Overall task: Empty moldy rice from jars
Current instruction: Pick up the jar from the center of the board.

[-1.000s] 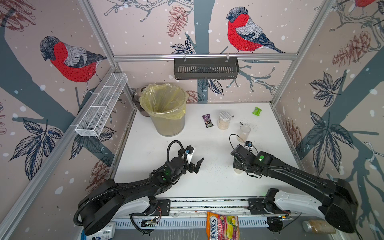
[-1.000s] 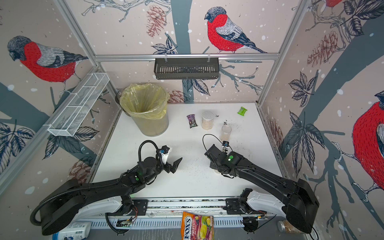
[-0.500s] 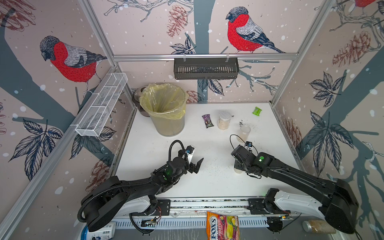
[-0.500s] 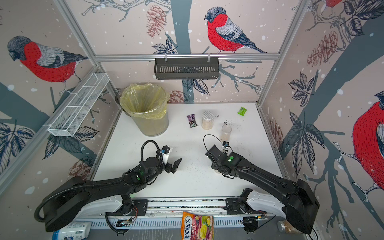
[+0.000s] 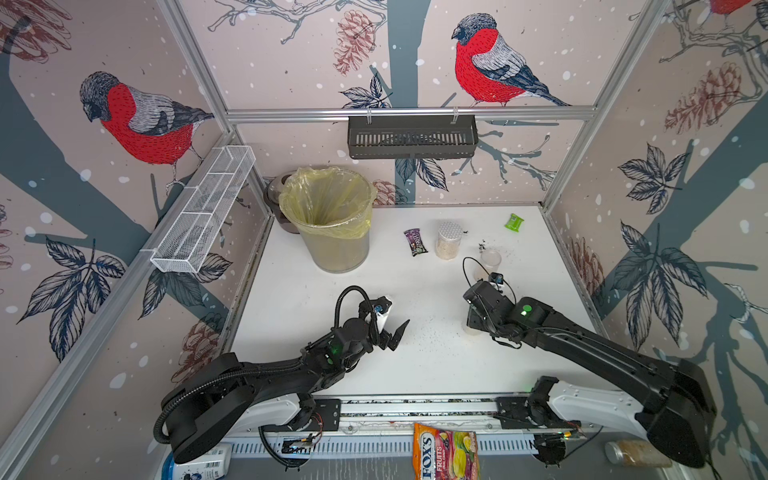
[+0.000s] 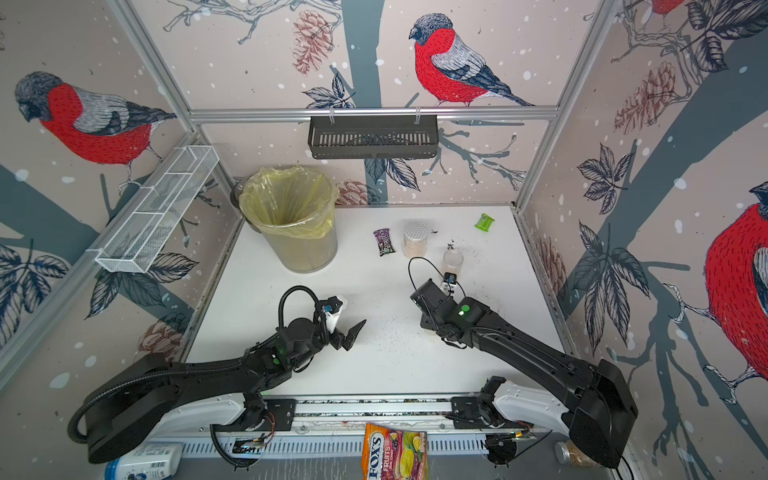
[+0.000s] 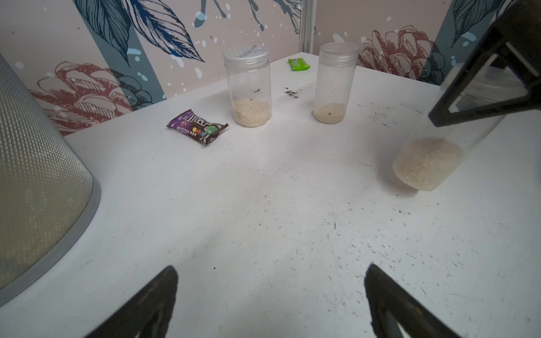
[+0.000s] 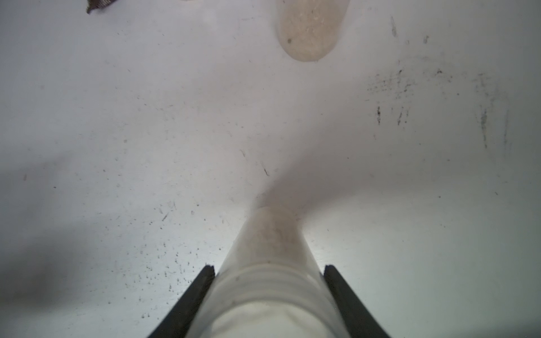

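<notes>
Three jars [image 7: 248,87] on our worktop [image 7: 263,190], each with a little rice [image 7: 251,112] at the bottom. We see the right pincer [image 8: 269,267] clamped on the neck of the near jar [image 8: 270,234], which is lidless. The lidded wide jar [image 5: 449,241] and the other slim jar [image 7: 333,82] stand further back, right of the bin [image 5: 328,216]. Left pincer [image 7: 270,272] gapes wide, empty, over bare worktop.

The left arm [image 5: 270,374] reaches from 7 o'clock toward the middle of the tabletop [image 5: 436,370], with the left gripper [image 5: 392,323] low, jaws spread wide and empty. The right arm [image 5: 582,345] stretches from 5 o'clock toward 11, and the right gripper [image 8: 268,269] clamps a slim jar [image 8: 268,234] at its neck.
</notes>
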### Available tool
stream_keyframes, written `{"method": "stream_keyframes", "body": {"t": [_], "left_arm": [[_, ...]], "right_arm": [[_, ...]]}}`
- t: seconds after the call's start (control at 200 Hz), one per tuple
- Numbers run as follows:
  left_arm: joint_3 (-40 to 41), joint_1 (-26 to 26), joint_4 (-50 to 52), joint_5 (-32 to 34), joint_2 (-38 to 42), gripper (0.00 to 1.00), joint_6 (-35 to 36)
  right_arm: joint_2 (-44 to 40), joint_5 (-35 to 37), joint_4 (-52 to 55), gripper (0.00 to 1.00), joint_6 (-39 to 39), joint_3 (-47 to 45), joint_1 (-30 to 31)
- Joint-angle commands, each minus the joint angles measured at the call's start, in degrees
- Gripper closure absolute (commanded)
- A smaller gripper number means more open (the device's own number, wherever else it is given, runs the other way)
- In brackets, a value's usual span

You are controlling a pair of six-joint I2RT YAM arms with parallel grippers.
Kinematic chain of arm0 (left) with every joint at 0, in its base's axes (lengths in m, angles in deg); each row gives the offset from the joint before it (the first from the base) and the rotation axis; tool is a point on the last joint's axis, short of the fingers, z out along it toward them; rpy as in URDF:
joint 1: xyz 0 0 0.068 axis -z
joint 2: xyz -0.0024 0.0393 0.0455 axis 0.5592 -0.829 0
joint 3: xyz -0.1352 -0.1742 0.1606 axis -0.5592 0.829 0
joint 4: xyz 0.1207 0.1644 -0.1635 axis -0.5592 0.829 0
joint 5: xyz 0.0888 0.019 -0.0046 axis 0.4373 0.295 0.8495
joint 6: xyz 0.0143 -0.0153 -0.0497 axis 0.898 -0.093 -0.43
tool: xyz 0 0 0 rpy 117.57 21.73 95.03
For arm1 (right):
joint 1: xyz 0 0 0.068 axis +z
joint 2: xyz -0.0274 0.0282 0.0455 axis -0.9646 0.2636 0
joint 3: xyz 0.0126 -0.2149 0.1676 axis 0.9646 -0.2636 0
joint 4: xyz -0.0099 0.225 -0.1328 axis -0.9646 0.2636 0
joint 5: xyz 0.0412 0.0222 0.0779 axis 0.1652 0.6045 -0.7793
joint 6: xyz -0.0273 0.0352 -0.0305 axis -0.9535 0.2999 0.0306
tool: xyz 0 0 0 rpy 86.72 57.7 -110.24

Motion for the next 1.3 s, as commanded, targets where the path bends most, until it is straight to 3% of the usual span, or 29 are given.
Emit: {"method": "stream_keyframes", "body": {"t": [0.0,0.285,0.54,0.715,1.086,1.291], "left_arm": [[-2.9,0.2,-3.2,0.0,-1.2,0.02,6.1],[-12.8,0.1,0.7,-5.9,-10.5,0.02,10.2],[-15.7,-0.2,-1.7,-6.7,-13.7,0.02,9.3],[-18.2,-3.0,-0.3,-11.9,-16.9,0.03,9.1],[-20.3,-6.2,-1.5,-20.4,-19.7,0.03,8.6],[-21.0,-6.1,-2.4,-21.0,-21.2,0.05,7.6]], "right_arm": [[1.0,-3.6,-3.9,0.52,-5.8,4.7,-0.3],[10.8,-13.4,-3.4,0.52,-16.8,19.7,-2.8],[16.6,-23.6,-4.8,0.52,-20.7,24.6,-6.5],[17.9,-29.5,-7.2,0.53,-21.3,25.7,-7.2],[20.4,-32.9,-9.6,0.53,-21.4,26.1,-7.6],[20.1,-33.6,-10.1,0.54,-21.1,26.3,-8.4]]}}
